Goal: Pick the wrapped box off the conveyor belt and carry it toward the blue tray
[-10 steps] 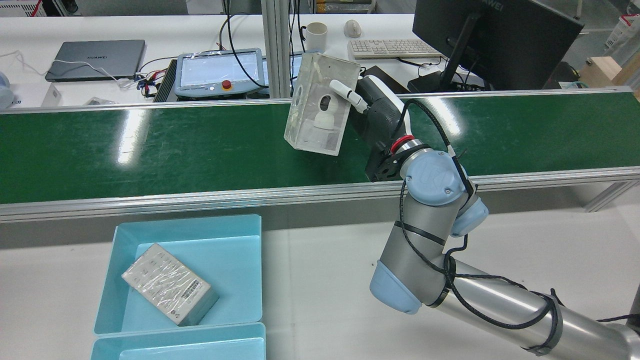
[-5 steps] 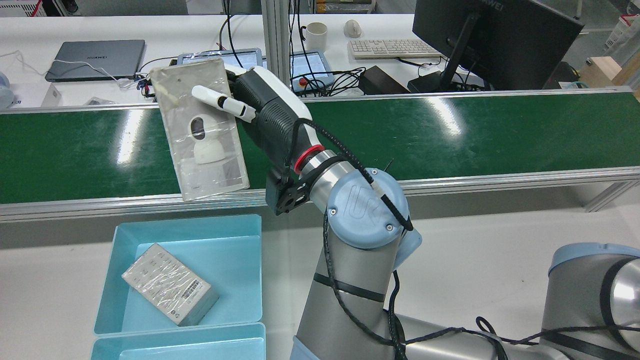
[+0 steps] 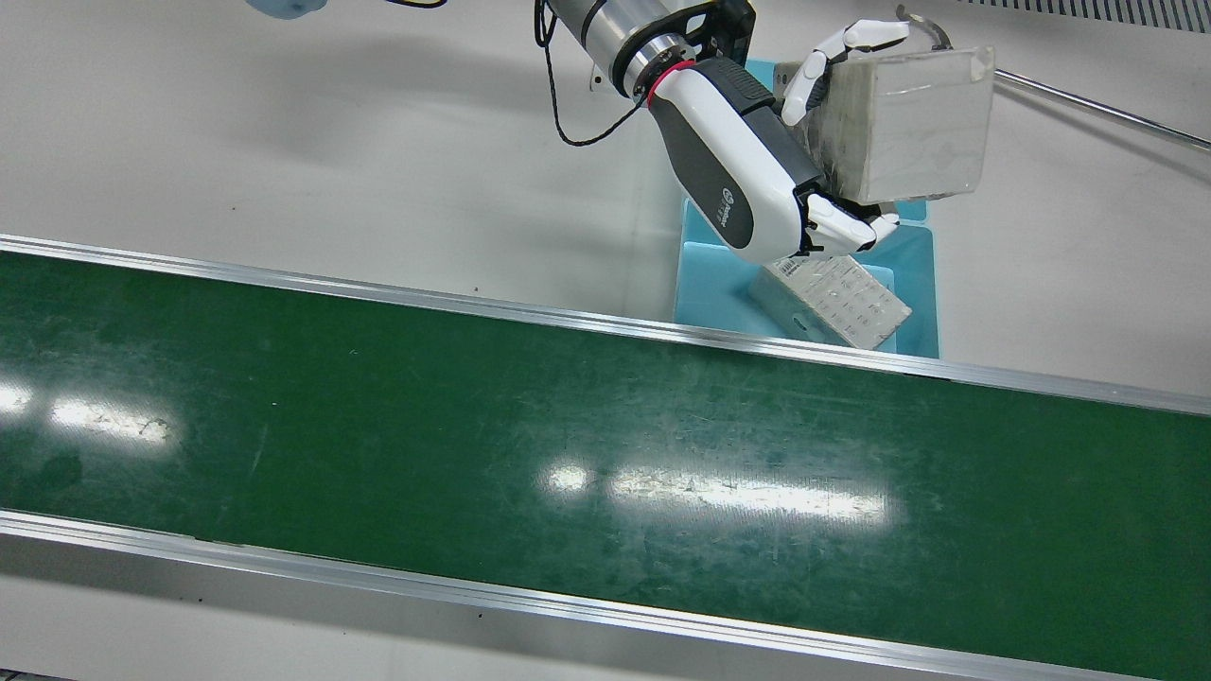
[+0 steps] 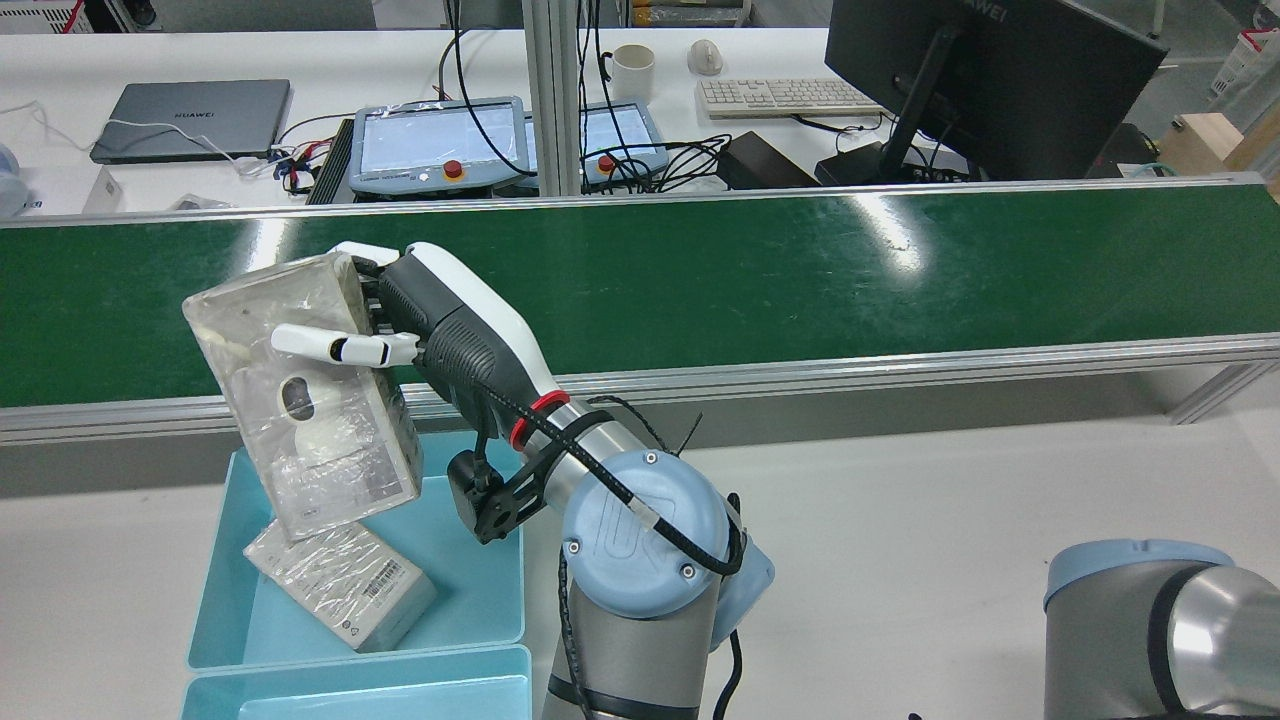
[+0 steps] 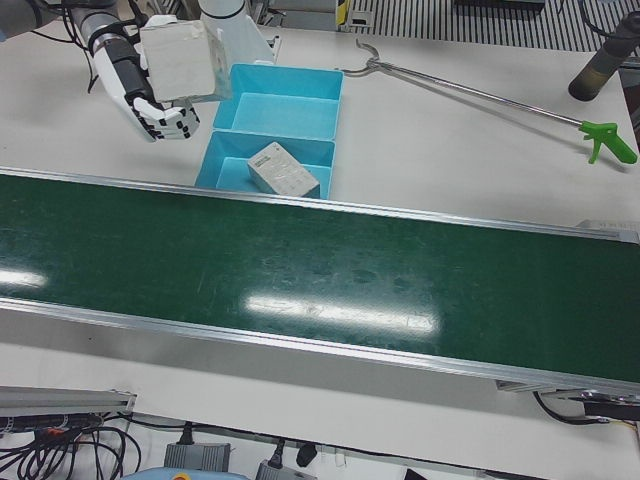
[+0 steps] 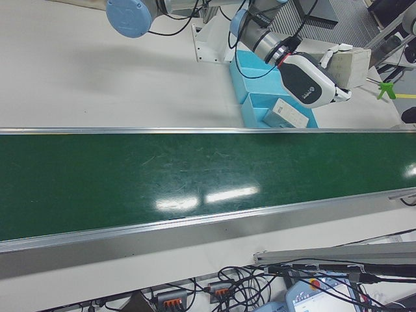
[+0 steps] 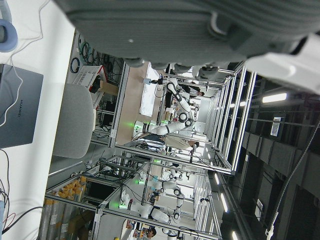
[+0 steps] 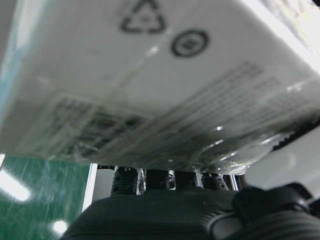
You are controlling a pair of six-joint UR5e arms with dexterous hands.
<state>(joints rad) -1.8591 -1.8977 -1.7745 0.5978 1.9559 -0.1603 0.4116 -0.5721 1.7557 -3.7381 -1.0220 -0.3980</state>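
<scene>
**Wrapped box held over the blue tray**

My right hand [image 4: 400, 320] is clamped on the wrapped box [image 4: 300, 400], fingers [image 4: 330, 345] across its printed face and the rest behind it. I hold the box tilted in the air, clear of the green conveyor belt [image 4: 800, 270], its lower end above the far left corner of the blue tray [image 4: 480, 600] on the white worktop [image 4: 950, 500]. In the tray lies 1 other wrapped box [image 4: 340, 585], flat and skewed, just below the one I carry; I cannot tell whether the 2 touch. A 2nd blue tray [image 5: 285, 95] sits against the first. My left hand's camera looks out across the room, and it shows only part of that hand's fingers, so I cannot tell its state.
</scene>
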